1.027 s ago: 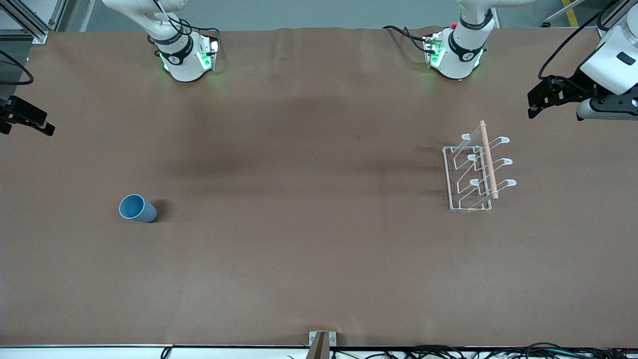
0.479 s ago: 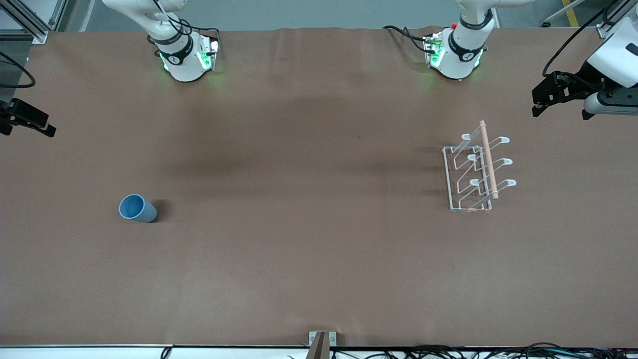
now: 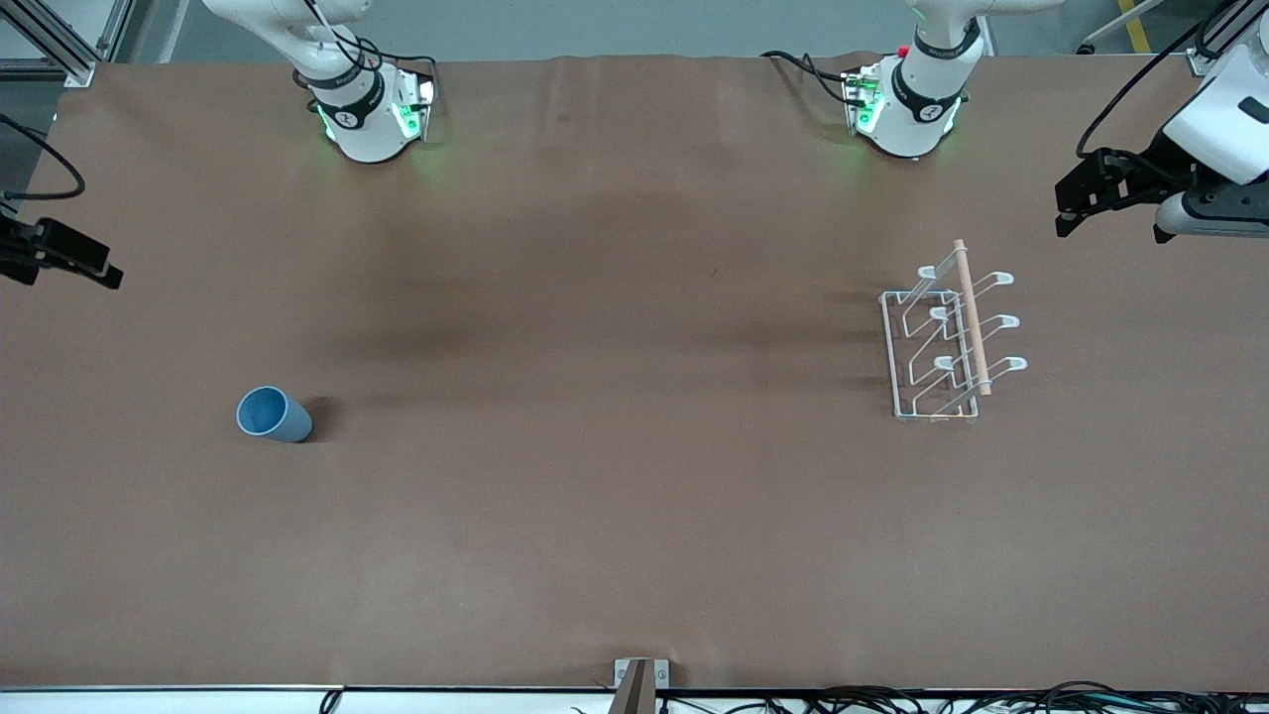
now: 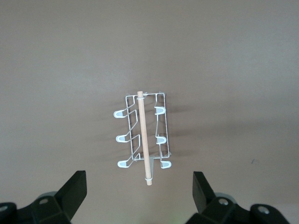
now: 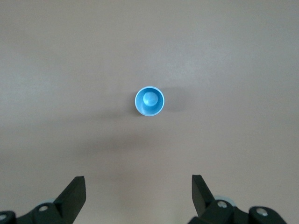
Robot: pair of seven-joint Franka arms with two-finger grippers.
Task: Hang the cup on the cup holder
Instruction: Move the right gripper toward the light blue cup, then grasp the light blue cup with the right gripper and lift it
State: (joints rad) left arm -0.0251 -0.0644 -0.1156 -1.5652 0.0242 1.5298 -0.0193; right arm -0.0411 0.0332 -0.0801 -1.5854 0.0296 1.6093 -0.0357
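Toward the right arm's end of the bench (image 3: 615, 516) stands the cup (image 3: 272, 415), upright with its mouth up and nothing inside it. It is a small light-blue tumbler, plain and matte, with no handle. Well apart from it, toward the left arm's end, sits the cup holder (image 3: 947, 342), a white wire rack with looped prongs angled upward and a light wooden rod (image 3: 972, 317) along its top; no prong carries anything. Both tools hang in the air, jaws spread wide and holding nothing: the right tool (image 5: 138, 198) over the cup, the left tool (image 4: 140, 198) over the cup holder.
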